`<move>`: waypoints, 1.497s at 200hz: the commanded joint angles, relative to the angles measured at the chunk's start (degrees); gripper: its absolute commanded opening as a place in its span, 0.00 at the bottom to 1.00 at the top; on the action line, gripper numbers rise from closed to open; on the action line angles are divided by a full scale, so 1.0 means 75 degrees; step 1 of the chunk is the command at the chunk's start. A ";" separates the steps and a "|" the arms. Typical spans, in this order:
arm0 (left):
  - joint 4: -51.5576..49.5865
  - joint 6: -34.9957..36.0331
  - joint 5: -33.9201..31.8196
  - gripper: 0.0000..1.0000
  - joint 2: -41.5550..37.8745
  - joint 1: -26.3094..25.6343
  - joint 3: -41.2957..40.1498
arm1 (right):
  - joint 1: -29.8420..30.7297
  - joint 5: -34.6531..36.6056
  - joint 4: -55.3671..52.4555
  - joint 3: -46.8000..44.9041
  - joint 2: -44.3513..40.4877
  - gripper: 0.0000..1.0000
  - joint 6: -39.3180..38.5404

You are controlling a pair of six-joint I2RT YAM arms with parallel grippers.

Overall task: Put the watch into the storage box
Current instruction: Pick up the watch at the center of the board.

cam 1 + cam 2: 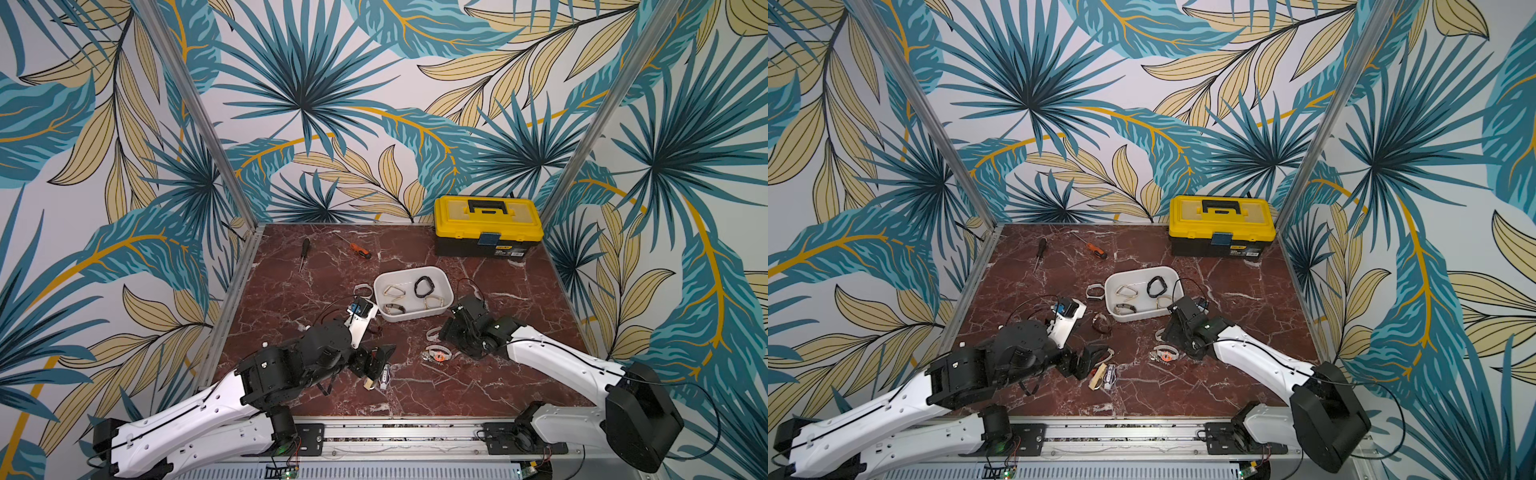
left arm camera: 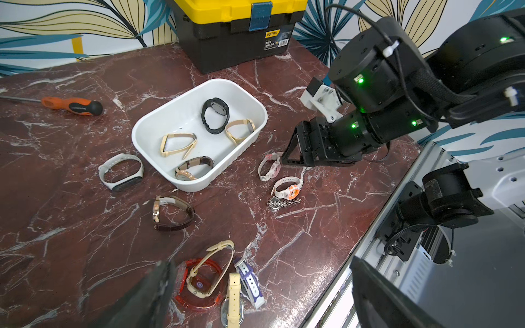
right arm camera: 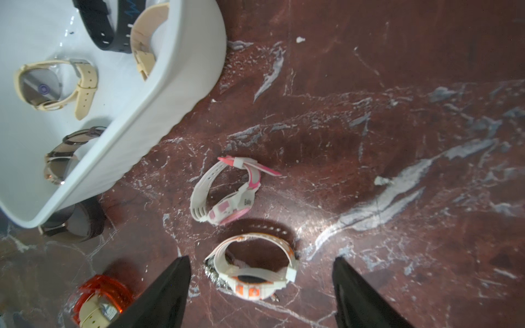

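The storage box (image 1: 409,314) (image 2: 221,173) is a white lidless tub mid-table, and several watches lie inside it. A white-and-orange watch (image 3: 252,272) (image 1: 438,353) lies on the marble in front of the box, next to a white-and-pink watch (image 3: 224,193). My right gripper (image 3: 260,257) hangs open just over the white-and-orange watch, one finger on each side and neither touching it. My left gripper (image 2: 261,262) (image 1: 374,361) is wide open and empty near the front edge. Below it lie a red see-through watch (image 2: 199,284), cream-strap watches and a purple-and-white strap.
A yellow-lidded black toolbox (image 1: 488,226) stands at the back right. An orange screwdriver (image 1: 359,251) and a black one (image 1: 304,249) lie at the back left. A white band watch (image 2: 120,171) and a brown leather watch (image 2: 173,213) lie left of the box.
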 commanded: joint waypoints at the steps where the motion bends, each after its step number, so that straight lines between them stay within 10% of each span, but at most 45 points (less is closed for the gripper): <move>1: 0.0156 0.0184 -0.0099 1.00 -0.0119 -0.0027 -0.0206 | 0.0028 0.0255 0.0299 0.0132 0.0272 0.78 0.0251; 299: 0.0354 -0.0013 -0.0864 1.00 -0.0162 -0.0027 -0.0753 | 0.0029 0.0401 0.0331 0.0654 0.1603 0.21 -0.0256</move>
